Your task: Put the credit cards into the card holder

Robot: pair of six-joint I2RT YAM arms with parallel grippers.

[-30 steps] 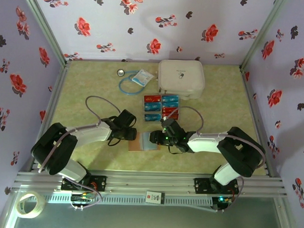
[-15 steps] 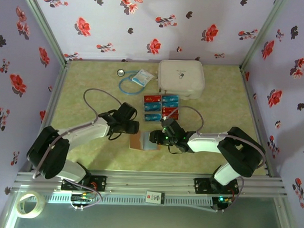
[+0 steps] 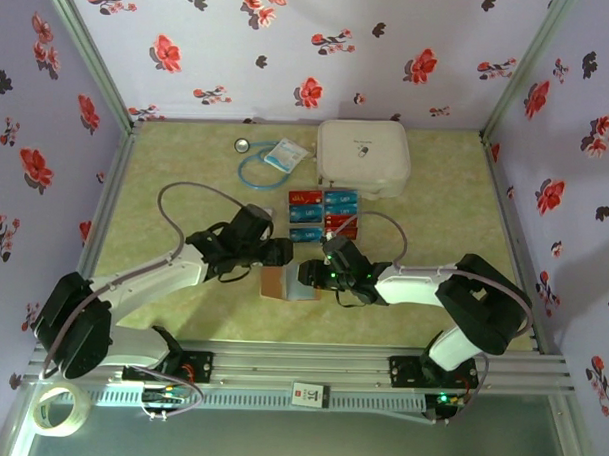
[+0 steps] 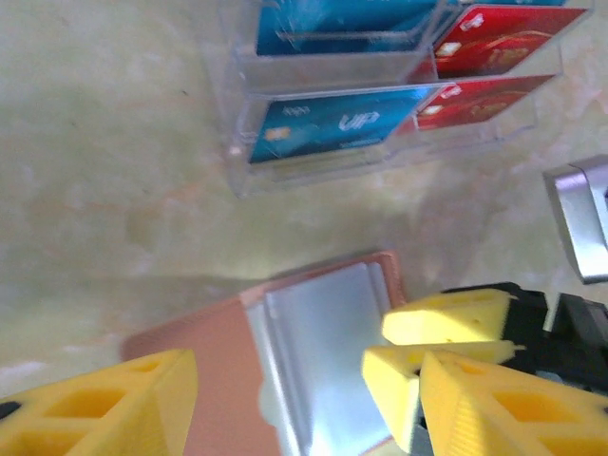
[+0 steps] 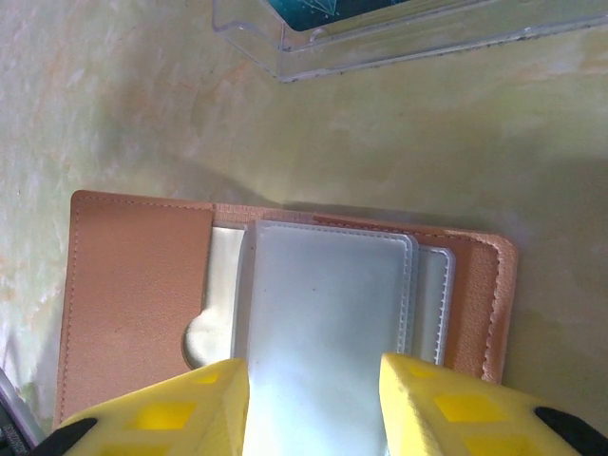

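Note:
The card holder [image 3: 274, 284] lies open on the table between the arms, pinkish-brown with clear sleeves [image 5: 323, 304] inside. My right gripper [image 5: 313, 399] is partly closed over it, and the top sleeve runs between its yellow fingers [image 5: 456, 408]. From the left, my left gripper [image 4: 304, 389] reaches over the same holder [image 4: 199, 370], open, its fingers [image 4: 123, 408] wide apart with nothing held. In the top view the left gripper [image 3: 282, 253] and right gripper [image 3: 305, 275] almost meet. The credit cards, blue [image 4: 332, 123] and red [image 4: 484, 95], sit in a clear tray [image 3: 323, 216] just beyond.
A white zip case [image 3: 362, 158] stands behind the card tray. A blue tube [image 3: 255, 169], a small packet [image 3: 287, 154] and a round metal piece [image 3: 243, 144] lie at the back left. A tape roll [image 3: 56, 407] sits off the table at the near left.
My left arm has swung right and forward until its gripper is over the card holder, and its jaws have widened slightly. The right arm and the holder have stayed put.

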